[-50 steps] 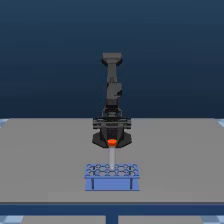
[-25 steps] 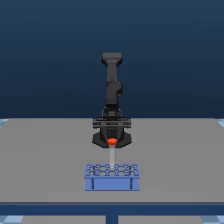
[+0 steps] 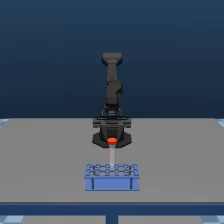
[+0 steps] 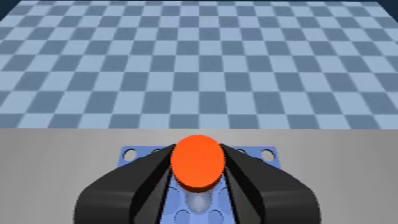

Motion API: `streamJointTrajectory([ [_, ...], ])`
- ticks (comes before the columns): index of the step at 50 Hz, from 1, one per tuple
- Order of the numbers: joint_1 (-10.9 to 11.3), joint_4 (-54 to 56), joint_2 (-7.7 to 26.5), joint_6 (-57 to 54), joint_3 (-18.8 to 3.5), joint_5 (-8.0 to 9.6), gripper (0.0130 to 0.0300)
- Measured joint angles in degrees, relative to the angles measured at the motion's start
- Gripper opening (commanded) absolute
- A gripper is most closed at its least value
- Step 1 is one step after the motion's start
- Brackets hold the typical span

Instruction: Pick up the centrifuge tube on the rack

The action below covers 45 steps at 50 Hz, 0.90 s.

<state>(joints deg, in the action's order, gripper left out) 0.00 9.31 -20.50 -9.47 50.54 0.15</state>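
You are looking at one tube (image 3: 112, 150): slim, pale and translucent, topped by a round orange-red cap (image 4: 197, 161). It is standing upright, its lower end reaching down to the top of the one rack (image 3: 112, 176), near the middle of the grid of holes; whether the tip is sitting in a hole or hanging just above it, you cannot tell. The cap is sitting between the two dark fingers (image 4: 133, 186) of the single gripper (image 3: 112, 139), which are pressing in on it from both sides. The rack is light blue, showing two dark front posts, and is resting on the grey table (image 3: 45, 160).
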Motion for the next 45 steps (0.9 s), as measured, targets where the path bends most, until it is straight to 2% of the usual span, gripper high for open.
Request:
streamJointTrajectory([
  [26,0.00,-10.06,-0.39,9.64,-0.41,0.78,0.0130],
  [45,0.00,-12.20,-0.69,12.20,-0.73,1.39,0.0130],
])
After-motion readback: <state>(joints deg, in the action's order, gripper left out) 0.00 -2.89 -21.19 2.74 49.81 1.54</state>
